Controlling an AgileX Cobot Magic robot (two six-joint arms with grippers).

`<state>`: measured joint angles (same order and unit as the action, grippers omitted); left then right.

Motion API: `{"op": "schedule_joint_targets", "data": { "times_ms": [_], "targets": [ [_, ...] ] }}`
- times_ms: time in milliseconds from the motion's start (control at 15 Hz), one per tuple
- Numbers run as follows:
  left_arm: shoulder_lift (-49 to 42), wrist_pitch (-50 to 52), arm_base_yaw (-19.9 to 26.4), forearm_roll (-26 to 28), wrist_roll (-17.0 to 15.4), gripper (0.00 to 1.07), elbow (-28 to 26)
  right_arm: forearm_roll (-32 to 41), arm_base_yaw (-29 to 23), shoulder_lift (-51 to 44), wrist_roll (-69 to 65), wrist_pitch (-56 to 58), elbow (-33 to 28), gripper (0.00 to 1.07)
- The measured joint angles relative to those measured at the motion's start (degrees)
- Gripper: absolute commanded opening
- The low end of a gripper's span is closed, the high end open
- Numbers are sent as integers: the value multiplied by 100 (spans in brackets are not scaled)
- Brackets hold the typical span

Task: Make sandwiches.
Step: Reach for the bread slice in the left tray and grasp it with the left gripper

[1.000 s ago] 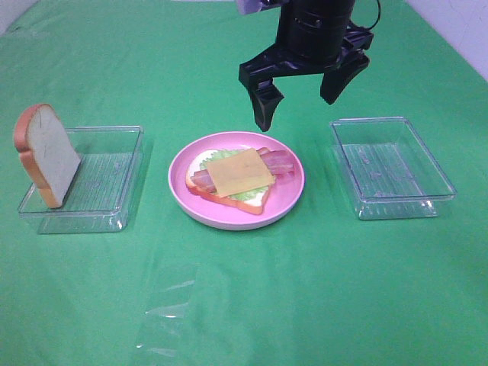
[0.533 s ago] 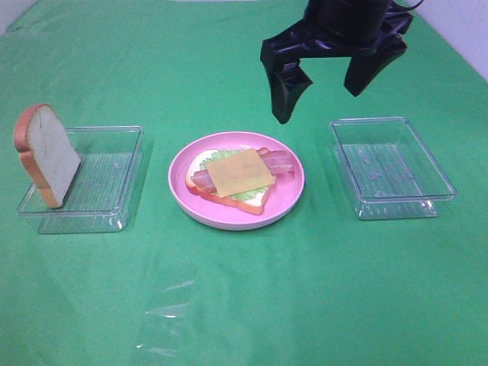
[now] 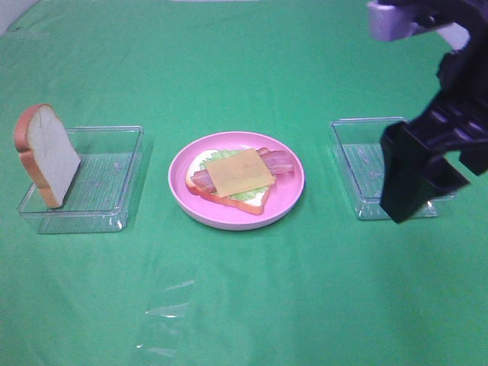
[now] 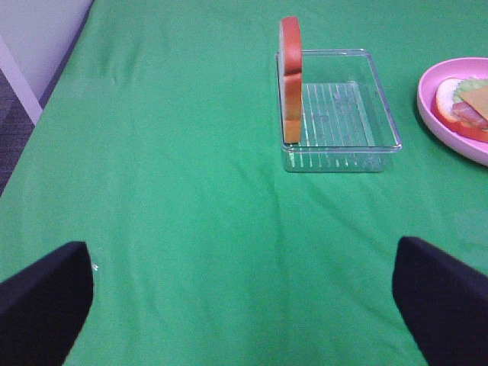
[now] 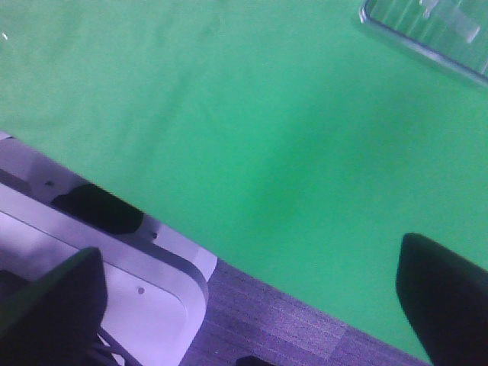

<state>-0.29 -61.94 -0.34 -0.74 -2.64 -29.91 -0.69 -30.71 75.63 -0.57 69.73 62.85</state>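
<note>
The sandwich (image 3: 232,183) lies open-faced on a pink plate (image 3: 229,221) in the middle of the bench (image 3: 244,76), which is covered in green cloth. Its bottom slice (image 3: 259,203) is flat on the plate, with lettuce (image 3: 248,194) showing at the edges. Bacon (image 3: 280,162) strips run across it, and a cheese (image 3: 239,170) square sits on top, turned a little askew.

A loose slice (image 3: 47,155) stands on its edge at the outer end of the left tray (image 3: 107,179), tilted, with its white face turned toward the plate. The left wrist view shows it edge-on against the tray's end wall. The left tray and the right tray (image 3: 366,164) are clear plastic and sit on either side of the plate, each apart from it. A sheet of clear film (image 3: 164,313) lies flat on the cloth nearer the camera than the plate.

The right gripper (image 5: 248,305) hangs at the right edge of the high view, in front of the right tray and hiding its far right corner. Its jaws are spread wide and grip nothing. Its wrist view looks down on bare cloth, the bench's edge and the floor beyond, with one corner of a clear tray at the frame's edge.

The left gripper (image 4: 244,305) shows only in its own wrist view — two dark fingertips at the lower corners, jaws spread wide with nothing between them. It is over bare cloth, well apart from the left tray and the loose slice, and the plate's rim and part of the sandwich show at the far side.
</note>
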Motion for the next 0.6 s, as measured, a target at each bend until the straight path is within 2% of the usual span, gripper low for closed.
{"op": "schedule_joint_targets", "data": {
  "times_ms": [400, 533, 600],
  "targets": [
    [0, 0, 0, 0, 0, 100, 0, 11, 74, -1902, -189, 6, -1914, 99],
    [0, 0, 0, 0, 0, 100, 0, 69, 516, -2292, -201, 6, -2235, 99],
    [0, 0, 0, 0, 0, 100, 0, 69, 1003, -2555, -183, -11, -2424, 99]
  ]
}}
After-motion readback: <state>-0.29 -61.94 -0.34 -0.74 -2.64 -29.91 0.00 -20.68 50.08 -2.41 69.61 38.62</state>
